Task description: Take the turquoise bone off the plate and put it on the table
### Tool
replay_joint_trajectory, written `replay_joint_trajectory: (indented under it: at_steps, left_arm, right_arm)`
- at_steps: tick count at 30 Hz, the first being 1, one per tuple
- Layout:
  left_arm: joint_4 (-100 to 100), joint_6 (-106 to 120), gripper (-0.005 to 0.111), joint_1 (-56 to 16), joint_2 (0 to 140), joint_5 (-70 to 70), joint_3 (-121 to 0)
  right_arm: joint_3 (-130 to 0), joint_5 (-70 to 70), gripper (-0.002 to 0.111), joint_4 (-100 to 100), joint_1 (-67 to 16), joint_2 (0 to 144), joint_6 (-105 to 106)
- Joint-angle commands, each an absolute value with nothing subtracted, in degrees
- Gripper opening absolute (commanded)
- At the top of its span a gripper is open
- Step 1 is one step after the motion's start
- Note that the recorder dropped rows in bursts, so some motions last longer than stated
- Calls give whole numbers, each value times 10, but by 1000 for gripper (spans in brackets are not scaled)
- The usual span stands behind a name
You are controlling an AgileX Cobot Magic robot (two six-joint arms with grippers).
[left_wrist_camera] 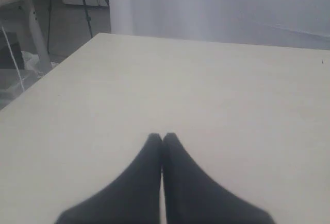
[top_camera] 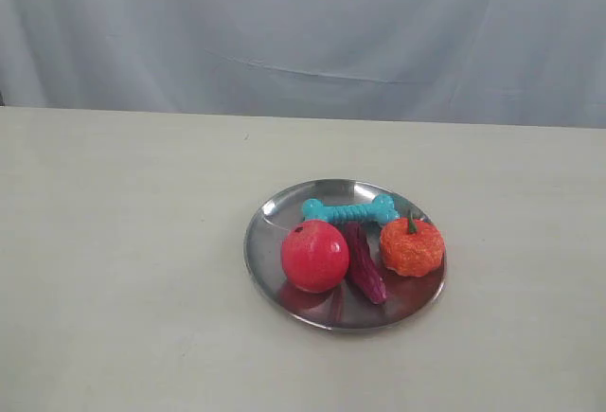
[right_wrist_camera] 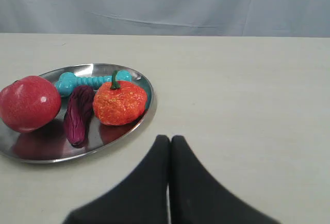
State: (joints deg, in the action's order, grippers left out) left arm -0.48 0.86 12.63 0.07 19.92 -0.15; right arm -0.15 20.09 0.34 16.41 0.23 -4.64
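Observation:
The turquoise bone (top_camera: 350, 211) lies across the far part of the silver plate (top_camera: 275, 208), behind the other toys; the right wrist view shows the bone (right_wrist_camera: 87, 81) and the plate (right_wrist_camera: 147, 87) too. The plate rests on the cream table (top_camera: 123, 270). My right gripper (right_wrist_camera: 170, 140) is shut and empty, hovering over the table a short way from the plate's rim. My left gripper (left_wrist_camera: 163, 138) is shut and empty over bare table (left_wrist_camera: 206, 90), with none of the toys in its view. Neither gripper shows in the exterior view.
On the plate with the bone sit a red apple-like ball (top_camera: 315, 256), a dark purple eggplant-like toy (top_camera: 364, 262) and an orange pumpkin (top_camera: 412, 245). A pale grey-blue cloth (top_camera: 303, 33) hangs behind the table. The table's left edge (left_wrist_camera: 49, 72) shows in the left wrist view.

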Motion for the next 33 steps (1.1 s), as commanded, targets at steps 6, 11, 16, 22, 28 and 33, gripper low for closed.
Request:
replay_joint_trajectory:
  at_steps: [6, 11, 16, 22, 28, 33]
  left_arm:
    - [-3, 6, 0, 127, 0, 196, 0]
    - [-3, 6, 0, 127, 0, 196, 0]
    - [-3, 6, 0, 127, 0, 196, 0]
    - [-4, 6, 0, 127, 0, 196, 0]
    - [-5, 6, 0, 127, 0, 196, 0]
    - [-5, 6, 0, 127, 0, 196, 0]
  right_arm:
    - [0, 199, 0, 0, 164, 0, -47]
    - [0, 175, 0, -5, 164, 0, -46]
    - [0, 105, 0, -5, 164, 0, -46]
    - [0, -21, 0, -5, 164, 0, -46]
    - [0, -145, 0, -5, 164, 0, -46]
    - [0, -184, 0, -5, 164, 0, -46]
